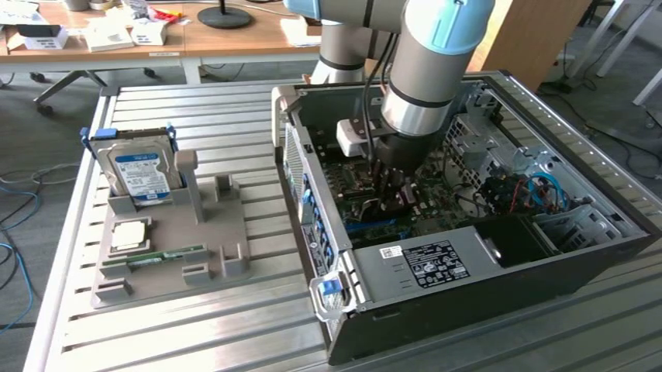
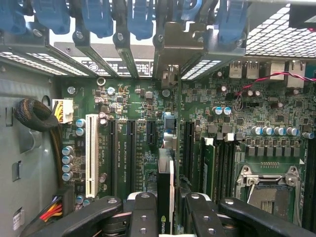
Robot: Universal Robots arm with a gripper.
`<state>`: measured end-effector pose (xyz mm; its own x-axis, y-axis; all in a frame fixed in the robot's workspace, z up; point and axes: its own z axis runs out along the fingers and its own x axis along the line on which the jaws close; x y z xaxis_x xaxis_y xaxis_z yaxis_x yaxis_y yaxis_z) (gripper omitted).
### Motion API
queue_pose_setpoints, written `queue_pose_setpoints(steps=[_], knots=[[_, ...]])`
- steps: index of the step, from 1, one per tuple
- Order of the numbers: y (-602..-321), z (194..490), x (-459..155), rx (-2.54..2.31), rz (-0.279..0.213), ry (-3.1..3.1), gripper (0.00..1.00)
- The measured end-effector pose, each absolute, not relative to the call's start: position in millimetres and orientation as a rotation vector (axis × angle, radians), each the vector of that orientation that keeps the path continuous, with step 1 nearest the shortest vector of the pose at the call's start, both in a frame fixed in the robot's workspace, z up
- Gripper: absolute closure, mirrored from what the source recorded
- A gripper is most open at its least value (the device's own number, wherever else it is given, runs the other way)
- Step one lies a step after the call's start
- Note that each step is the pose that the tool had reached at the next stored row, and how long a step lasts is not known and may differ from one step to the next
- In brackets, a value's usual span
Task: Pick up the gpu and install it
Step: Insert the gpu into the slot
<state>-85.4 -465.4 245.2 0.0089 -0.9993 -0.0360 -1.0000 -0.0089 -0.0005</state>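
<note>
Exterior view: arm (image 1: 429, 77) vertical, end effector (image 1: 393, 198) seemingly around gpu (image 2: 165, 197)

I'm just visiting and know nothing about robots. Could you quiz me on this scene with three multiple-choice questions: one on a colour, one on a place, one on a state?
1. What colour is the label on the hard drive standing in the grey holder? A) red B) blue and white C) yellow
2. Where is the gripper? A) over the grey holder B) inside the computer case C) beside the hard drive
3. How is the gpu? A) flat in the grey holder B) leaning on the hard drive C) gripped on edge

Answers: 1 B, the label shows both colours; 2 B, the motherboard lies beneath it; 3 C, the fingers clamp it.
</note>
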Motion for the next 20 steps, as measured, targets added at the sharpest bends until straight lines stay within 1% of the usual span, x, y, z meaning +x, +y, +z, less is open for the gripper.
queue_pose_setpoints(steps=[20], knots=[[-465.3, 243.6, -86.8, -2.213, 0.039, 2.193, 0.73]])
